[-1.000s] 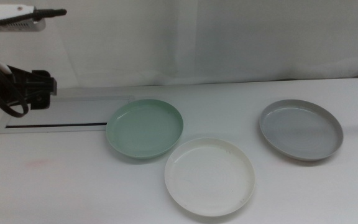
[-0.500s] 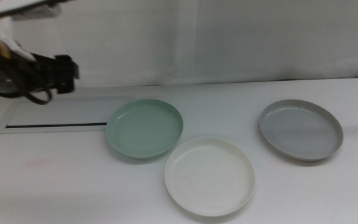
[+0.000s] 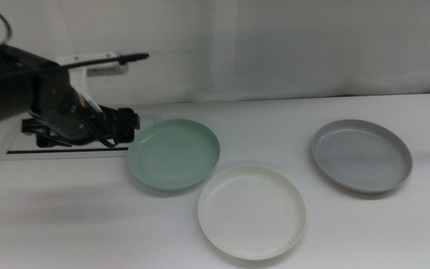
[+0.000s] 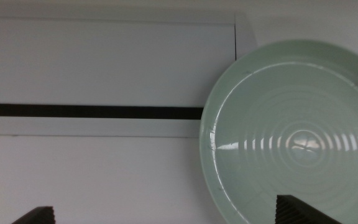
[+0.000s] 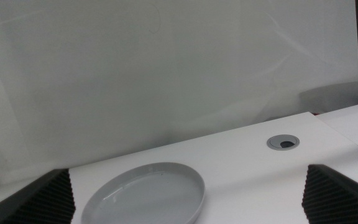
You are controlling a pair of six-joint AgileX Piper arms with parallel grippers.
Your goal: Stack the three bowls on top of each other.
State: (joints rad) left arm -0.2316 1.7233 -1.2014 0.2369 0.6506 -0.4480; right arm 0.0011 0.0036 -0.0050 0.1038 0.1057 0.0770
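Three bowls lie apart on the white table: a mint green bowl (image 3: 174, 153) left of centre, a white bowl (image 3: 252, 211) nearest the front, and a grey bowl (image 3: 361, 155) at the right. My left gripper (image 3: 128, 124) hovers low just left of the green bowl's rim, over the flat panel. In the left wrist view its jaws stand wide open, left gripper (image 4: 163, 204) holding nothing, with the green bowl (image 4: 291, 137) partly between them. My right gripper (image 5: 185, 169) is open and waits out of the middle view, with the grey bowl (image 5: 145, 193) in front of it.
A flat grey rectangular panel (image 3: 66, 142) with a black slot (image 4: 92, 111) lies under the left arm at the back left. A round cable grommet (image 5: 283, 142) sits in the table at the far right. A white curtain closes off the back.
The left arm has swung down and to the right, from high at the left edge to low beside the green bowl. The bowls have not moved.
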